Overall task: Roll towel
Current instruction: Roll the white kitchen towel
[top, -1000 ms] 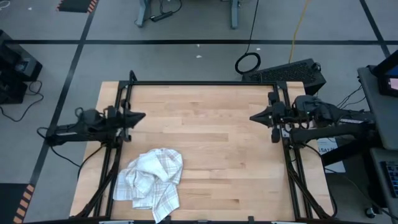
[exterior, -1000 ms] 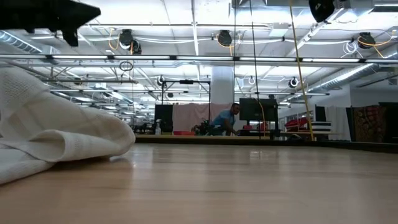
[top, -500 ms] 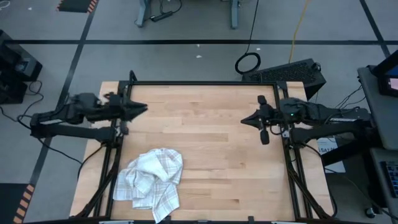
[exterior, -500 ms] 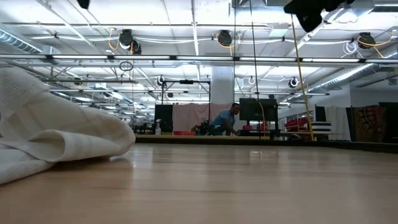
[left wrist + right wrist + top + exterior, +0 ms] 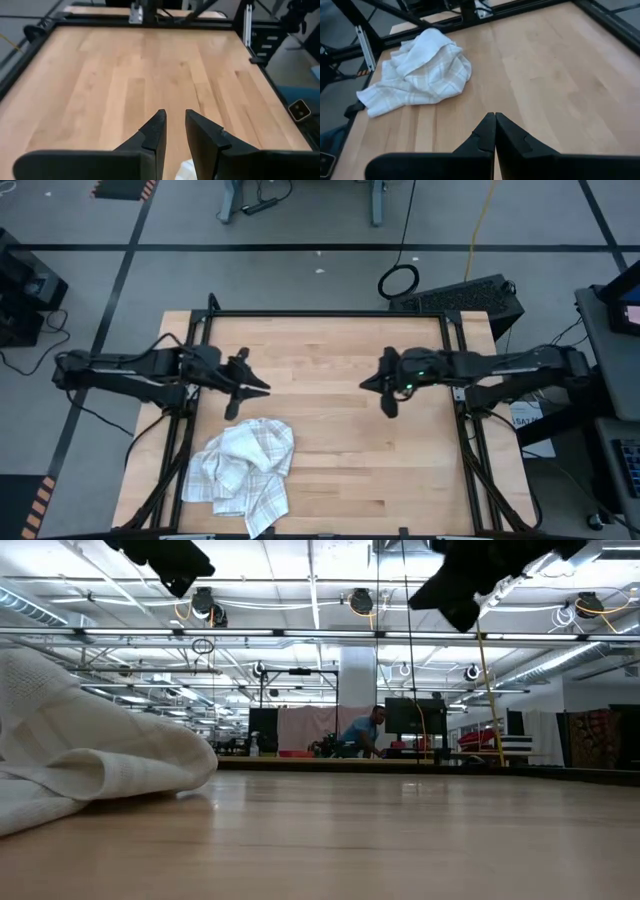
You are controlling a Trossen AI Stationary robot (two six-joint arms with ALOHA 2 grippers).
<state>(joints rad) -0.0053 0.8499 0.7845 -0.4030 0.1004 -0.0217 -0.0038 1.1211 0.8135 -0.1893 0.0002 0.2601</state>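
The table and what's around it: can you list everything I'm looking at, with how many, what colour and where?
towel: one, white with grey-tan plaid lines, crumpled in a heap near the table's front-left corner
table: one, light wood top in a black frame, centre of the high view
box-like case: one, black, on the floor behind the table's right rear corner
cable coil: one, black, on the floor beside the box-like case
person: one, blue top, far back in the room in the low view
left gripper: one, dark, slightly open, above the table just behind the towel
right gripper: one, dark, shut, above the table's right half, holding nothing
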